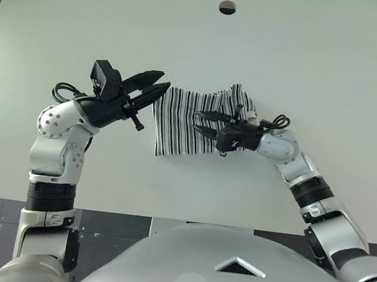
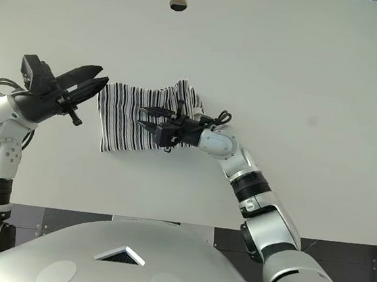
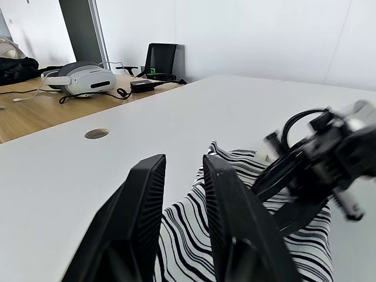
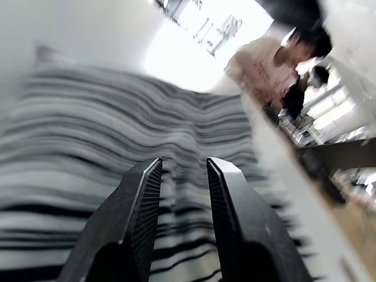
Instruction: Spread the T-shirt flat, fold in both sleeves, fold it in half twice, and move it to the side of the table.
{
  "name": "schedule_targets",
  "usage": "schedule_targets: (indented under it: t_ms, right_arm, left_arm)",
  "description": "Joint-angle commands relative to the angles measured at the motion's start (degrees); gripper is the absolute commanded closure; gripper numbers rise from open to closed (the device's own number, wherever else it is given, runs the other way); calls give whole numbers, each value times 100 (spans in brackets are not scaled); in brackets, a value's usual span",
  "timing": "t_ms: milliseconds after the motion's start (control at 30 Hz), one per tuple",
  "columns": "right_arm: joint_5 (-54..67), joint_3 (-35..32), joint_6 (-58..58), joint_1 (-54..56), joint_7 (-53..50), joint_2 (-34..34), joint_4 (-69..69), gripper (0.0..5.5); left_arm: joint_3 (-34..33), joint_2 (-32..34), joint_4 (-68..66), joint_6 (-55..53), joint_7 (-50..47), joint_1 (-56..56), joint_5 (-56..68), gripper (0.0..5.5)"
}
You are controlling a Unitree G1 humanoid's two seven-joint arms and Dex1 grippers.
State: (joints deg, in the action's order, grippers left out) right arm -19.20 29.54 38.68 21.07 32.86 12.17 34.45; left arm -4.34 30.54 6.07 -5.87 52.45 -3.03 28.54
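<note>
The T-shirt point(image 1: 183, 123), black-and-white striped, lies folded into a rough square in the middle of the white table point(image 1: 319, 74), with a bunched edge at its far right corner. My left gripper point(image 1: 157, 85) hovers at the shirt's far left corner, open by a narrow gap with nothing between the fingers point(image 3: 144, 200). My right gripper point(image 1: 201, 122) is over the right half of the shirt, pointing left, open, with the striped cloth point(image 4: 117, 135) just beneath its fingers point(image 4: 226, 200). The left wrist view also shows the right gripper point(image 3: 279, 191) above the cloth.
A round cable hole point(image 1: 227, 7) sits at the far middle of the table. The table's front edge point(image 1: 166, 218) runs close below both arms. Bare tabletop surrounds the shirt on all sides. A wooden desk with a white headset point(image 3: 82, 78) stands beyond the table.
</note>
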Motion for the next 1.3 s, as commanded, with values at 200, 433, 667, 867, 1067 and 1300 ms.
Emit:
schedule_targets:
  t_ms: [200,433,667,867,1067,1300]
  right_arm:
    - [-679,325,-1907,1023,563,-52,1327,408]
    - [-159,-453,-2375,1422,2117,2505,2262,408]
    - [-296,-660,-2785,1624,1700,3858,3990,408]
    - [83,-1263,-3043,1824,761,3934,4292,408]
    - [252,-1812,-2244,2662,55,4066,3984,408]
    - [571,-2228,-1400,3373,-16,3833,2804,408]
  left_arm:
    - [-8,-234,-100,207,-183,83,-245,432]
    - [-44,-448,-45,377,-324,-83,-292,432]
    - [-183,-510,-108,461,-511,-73,-308,432]
    - [-295,-522,-229,561,-486,-128,-316,432]
    - [-463,-556,-167,691,-498,-98,-143,432]
    - [-639,-1047,570,543,-1331,286,186,432]
